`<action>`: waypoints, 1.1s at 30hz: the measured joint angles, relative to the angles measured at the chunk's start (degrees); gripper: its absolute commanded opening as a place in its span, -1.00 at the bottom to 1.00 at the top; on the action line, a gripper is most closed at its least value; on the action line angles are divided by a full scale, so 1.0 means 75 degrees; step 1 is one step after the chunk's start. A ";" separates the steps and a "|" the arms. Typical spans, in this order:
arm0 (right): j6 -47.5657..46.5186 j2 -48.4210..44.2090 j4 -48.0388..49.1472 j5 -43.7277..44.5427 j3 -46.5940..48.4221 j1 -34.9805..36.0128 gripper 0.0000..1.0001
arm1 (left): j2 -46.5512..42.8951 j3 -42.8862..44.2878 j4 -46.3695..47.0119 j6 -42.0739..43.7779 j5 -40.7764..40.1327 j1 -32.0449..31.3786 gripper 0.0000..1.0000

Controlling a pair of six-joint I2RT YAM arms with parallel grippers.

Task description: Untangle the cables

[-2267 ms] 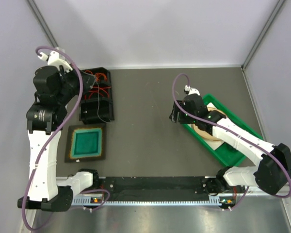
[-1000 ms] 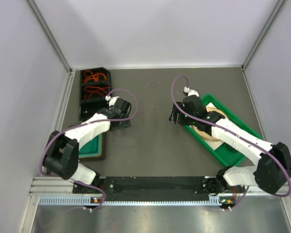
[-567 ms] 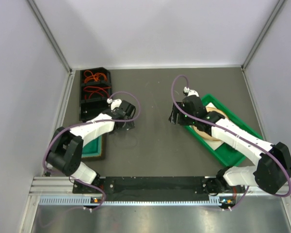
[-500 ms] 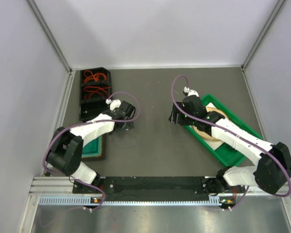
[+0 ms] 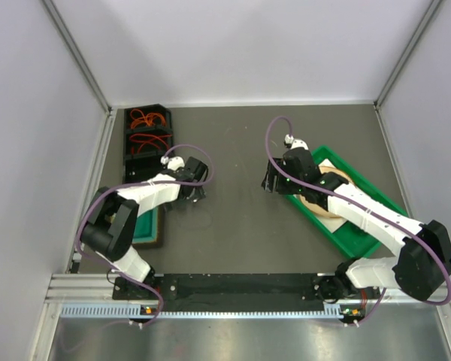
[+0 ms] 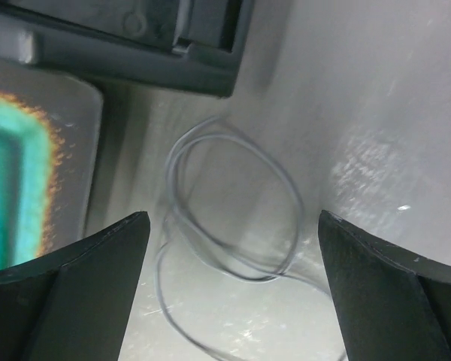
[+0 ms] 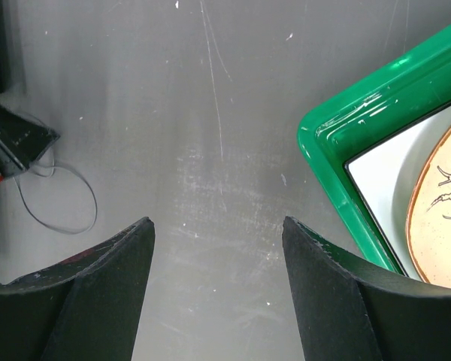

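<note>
A thin dark cable [image 6: 289, 188] lies in loose loops on the grey table, just below and between the fingers of my left gripper [image 6: 231, 226]. That gripper is open and touches nothing. From above, my left gripper [image 5: 194, 197] hangs low beside the black bin [image 5: 129, 159]. More cables [image 5: 146, 119], orange-red, lie bunched in the bin's far compartments. The right wrist view shows the dark cable [image 7: 95, 201] at its left edge. My right gripper [image 7: 218, 226] is open over bare table. From above, my right gripper [image 5: 270, 183] sits next to the green tray.
A green tray [image 5: 361, 242] holding a tan plate [image 5: 327, 197] lies under my right arm. A brown tray with a teal lining [image 5: 146, 227] sits near the left arm's elbow. Its teal edge [image 6: 7, 188] and the bin's corner [image 6: 203, 53] border the cable.
My left arm came down to just above the table beside the bin. Its jaws opened wide and the dark cable now lies free on the table. The right arm has not moved.
</note>
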 measured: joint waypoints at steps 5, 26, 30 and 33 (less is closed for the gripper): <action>0.0000 0.0000 -0.0003 0.0006 0.0000 0.0000 0.37 | 0.0122 -0.0003 0.0478 -0.0055 0.0251 0.0108 0.84; 0.0009 0.0000 0.0000 0.0032 0.0000 0.0000 0.37 | 0.0300 0.0006 0.1163 -0.0058 0.0542 0.0166 -1.00; 0.0009 0.0000 -0.0003 0.0038 0.0000 0.0000 0.37 | 0.0213 0.0050 0.1040 0.0087 0.0845 0.0192 -1.00; 0.0009 0.0000 -0.0003 0.0061 0.0000 0.0000 0.37 | -0.0076 0.0152 0.0618 0.0242 0.1142 0.0181 -1.00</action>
